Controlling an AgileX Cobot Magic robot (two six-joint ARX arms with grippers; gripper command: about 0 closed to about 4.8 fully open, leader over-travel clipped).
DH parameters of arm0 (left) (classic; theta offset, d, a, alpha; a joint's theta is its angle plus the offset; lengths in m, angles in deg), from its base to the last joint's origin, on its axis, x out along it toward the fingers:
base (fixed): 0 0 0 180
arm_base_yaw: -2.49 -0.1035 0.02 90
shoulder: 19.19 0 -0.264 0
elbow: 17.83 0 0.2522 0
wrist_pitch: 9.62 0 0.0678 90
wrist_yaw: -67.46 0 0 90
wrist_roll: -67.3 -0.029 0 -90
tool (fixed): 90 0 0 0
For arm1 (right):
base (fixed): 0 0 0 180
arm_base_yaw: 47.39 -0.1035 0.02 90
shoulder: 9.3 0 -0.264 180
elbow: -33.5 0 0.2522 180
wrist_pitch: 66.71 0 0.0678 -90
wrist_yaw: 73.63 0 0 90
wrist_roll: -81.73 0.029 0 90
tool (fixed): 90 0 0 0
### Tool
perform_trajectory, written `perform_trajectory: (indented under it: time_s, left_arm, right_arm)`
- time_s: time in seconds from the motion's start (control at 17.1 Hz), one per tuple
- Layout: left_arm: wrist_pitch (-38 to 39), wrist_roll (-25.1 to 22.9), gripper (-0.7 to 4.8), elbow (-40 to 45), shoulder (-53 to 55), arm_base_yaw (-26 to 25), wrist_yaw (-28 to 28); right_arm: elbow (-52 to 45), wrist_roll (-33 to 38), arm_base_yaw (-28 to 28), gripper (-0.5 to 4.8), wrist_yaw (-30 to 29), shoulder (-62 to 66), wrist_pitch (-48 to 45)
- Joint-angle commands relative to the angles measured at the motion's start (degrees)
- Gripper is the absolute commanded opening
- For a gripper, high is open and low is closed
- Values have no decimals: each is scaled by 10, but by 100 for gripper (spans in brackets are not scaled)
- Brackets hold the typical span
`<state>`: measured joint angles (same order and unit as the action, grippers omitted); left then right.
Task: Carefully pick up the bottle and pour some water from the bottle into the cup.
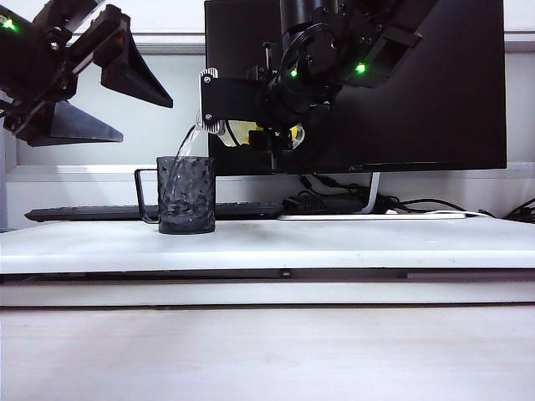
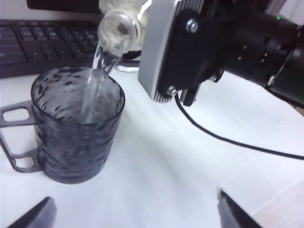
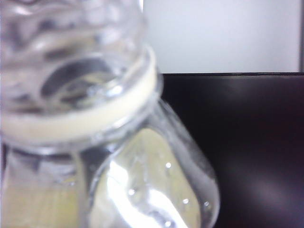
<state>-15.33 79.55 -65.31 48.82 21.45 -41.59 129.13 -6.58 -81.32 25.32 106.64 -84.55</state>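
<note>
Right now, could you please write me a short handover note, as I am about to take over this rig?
Right pincer: shut on the bottle, tipped over, mouth above the cup.
Left pincer: open, empty, raised beside the cup on its handle side.
Cup: upright on the white table, in front of the keyboard.
Done: bottle picked up, water streaming into the cup.
Left: stop the pour by righting the bottle; probably set it down.

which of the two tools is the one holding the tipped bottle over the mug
The right tool, above the dark hammered mug, grips the clear plastic bottle as water streams out. The left tool hangs open and empty, up at the left.
</note>
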Motion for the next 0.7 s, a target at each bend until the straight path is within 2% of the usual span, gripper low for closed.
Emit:
perform_trajectory:
  time_s: [0.06, 0.7]
  left_arm:
    - [-3, -2, 479, -1, 0, 0, -5]
    - [-3, -2, 479, -1, 0, 0, -7]
  right_arm:
    - [6, -11, -1, 202, -1, -9, -30]
    - [6, -35, -1, 215, 0, -9, -31]
